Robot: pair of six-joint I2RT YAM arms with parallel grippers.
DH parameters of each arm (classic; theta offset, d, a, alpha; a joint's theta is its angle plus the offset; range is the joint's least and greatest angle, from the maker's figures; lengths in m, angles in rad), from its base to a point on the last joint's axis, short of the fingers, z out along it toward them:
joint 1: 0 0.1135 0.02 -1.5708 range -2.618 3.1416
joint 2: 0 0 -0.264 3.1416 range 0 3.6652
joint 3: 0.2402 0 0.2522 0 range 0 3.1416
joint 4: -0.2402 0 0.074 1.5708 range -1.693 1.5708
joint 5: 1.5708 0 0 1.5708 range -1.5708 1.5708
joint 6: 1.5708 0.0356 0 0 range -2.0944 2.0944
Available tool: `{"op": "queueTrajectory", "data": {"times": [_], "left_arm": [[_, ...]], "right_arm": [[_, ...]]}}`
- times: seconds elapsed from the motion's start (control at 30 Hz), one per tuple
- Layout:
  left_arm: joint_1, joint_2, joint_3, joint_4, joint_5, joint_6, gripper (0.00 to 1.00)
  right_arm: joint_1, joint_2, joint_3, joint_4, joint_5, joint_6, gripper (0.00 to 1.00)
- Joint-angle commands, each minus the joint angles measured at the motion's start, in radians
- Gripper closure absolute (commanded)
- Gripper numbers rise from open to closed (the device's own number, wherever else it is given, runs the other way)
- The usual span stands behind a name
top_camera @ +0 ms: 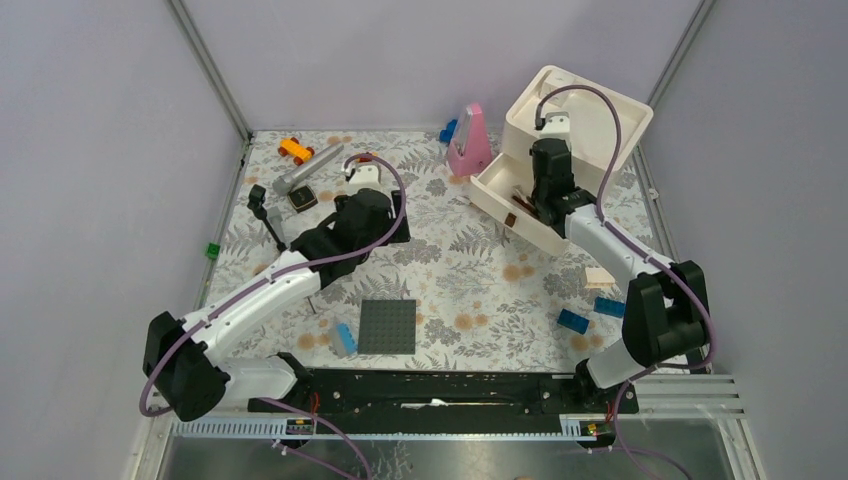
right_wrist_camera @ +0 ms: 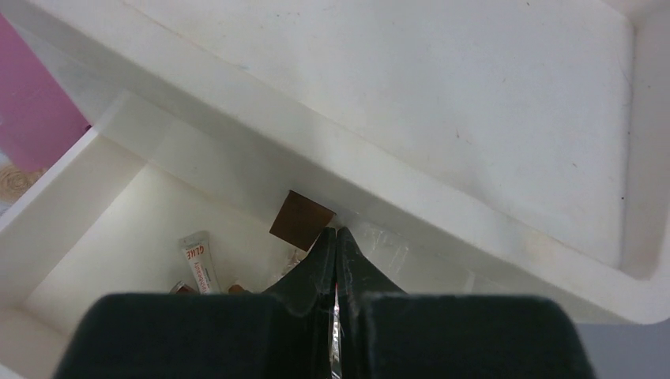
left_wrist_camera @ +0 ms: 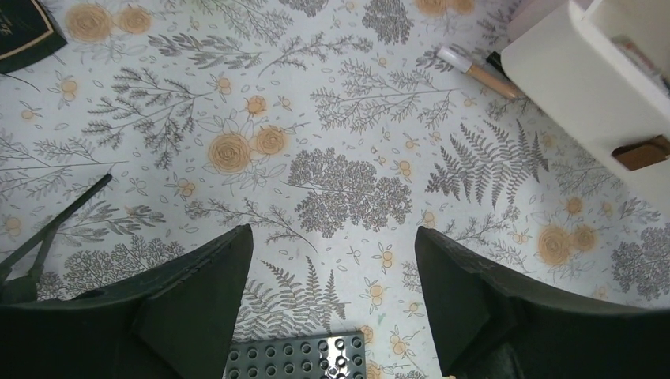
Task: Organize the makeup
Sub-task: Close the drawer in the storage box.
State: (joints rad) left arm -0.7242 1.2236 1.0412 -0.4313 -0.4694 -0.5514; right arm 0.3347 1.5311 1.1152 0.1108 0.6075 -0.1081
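My right gripper (right_wrist_camera: pixel 336 230) is shut, its tips above the open drawer (top_camera: pixel 497 186) of a white organiser box (top_camera: pixel 590 110). The drawer holds a small white tube marked GLUE (right_wrist_camera: pixel 197 262), a brown square piece (right_wrist_camera: pixel 302 219) and some clear wrapping (right_wrist_camera: pixel 387 246). From above, the right gripper (top_camera: pixel 537 207) stands over that drawer. My left gripper (left_wrist_camera: pixel 332 233) hangs open over the flowered cloth with nothing between its fingers. A makeup stick with a white cap and beige body (left_wrist_camera: pixel 479 73) lies by the box. A black compact (top_camera: pixel 303 199) and a beige block (top_camera: pixel 598 277) lie on the cloth.
A grey studded plate (top_camera: pixel 388 326) lies near the front, with blue bricks (top_camera: pixel 345 338) (top_camera: pixel 573 320) around it. A black mini tripod (top_camera: pixel 266 212), a grey cylinder (top_camera: pixel 300 172) and an orange toy (top_camera: pixel 296 150) sit at the back left. A pink case (top_camera: pixel 470 145) stands beside the box.
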Motion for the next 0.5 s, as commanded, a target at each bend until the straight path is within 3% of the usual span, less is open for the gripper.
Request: {"op": "queueTrajectory", "data": {"times": [0.0, 0.47], "left_arm": [[0.005, 0.024, -0.004, 0.073, 0.038, -0.016, 0.19], [0.005, 0.052, -0.031, 0.088, 0.066, -0.028, 0.19]], "right_arm": [[-0.049, 0.039, 0.075, 0.055, 0.013, -0.003, 1.00], [-0.131, 0.175, 0.215, -0.014, -0.034, 0.002, 1.00]]}}
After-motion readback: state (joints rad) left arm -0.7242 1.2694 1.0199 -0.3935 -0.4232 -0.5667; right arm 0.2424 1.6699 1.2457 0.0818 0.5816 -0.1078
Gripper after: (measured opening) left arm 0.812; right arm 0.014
